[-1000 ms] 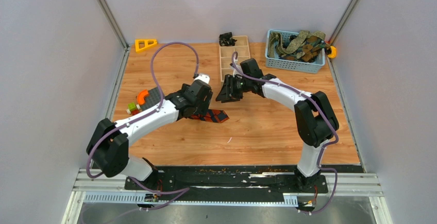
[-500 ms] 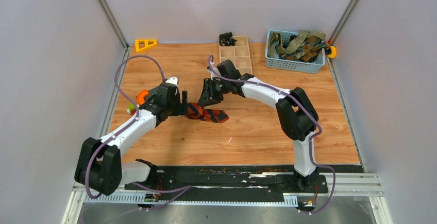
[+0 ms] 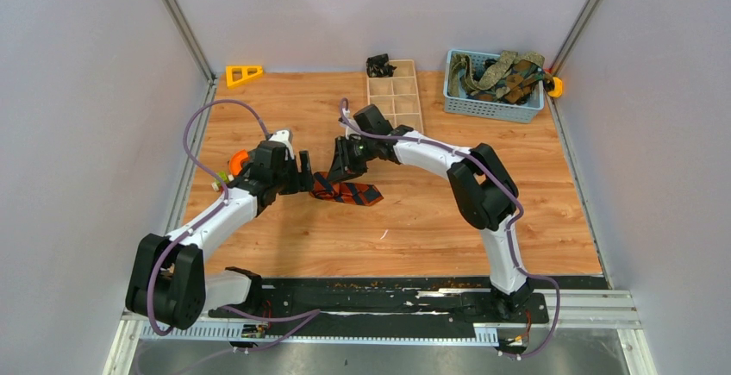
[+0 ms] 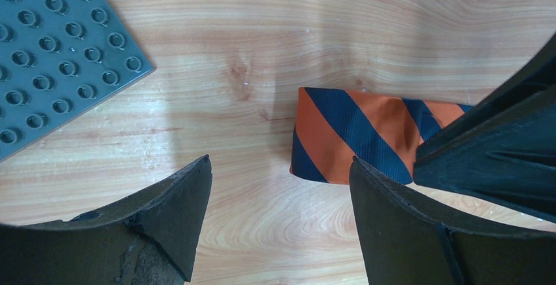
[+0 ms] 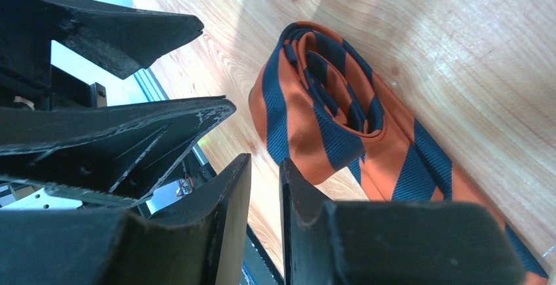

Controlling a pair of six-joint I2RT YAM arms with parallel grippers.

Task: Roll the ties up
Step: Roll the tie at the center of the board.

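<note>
Both arms are shifted leftward. The left claw (image 4: 278, 167) is held released beside the part-rolled striped tie (image 5: 321, 114) on the worktop (image 4: 262, 23); the right claw (image 5: 264, 160) is narrowed, grasping nothing. Rolling is judged unfinished.

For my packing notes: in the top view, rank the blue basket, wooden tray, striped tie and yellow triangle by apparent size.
1. blue basket
2. wooden tray
3. striped tie, partly covered
4. yellow triangle

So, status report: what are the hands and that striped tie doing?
Left hand wide open, empty. Right hand a slit apart, empty, beside the orange-navy striped tie. Tie part rolled, tail flat. Nothing blocking.
</note>
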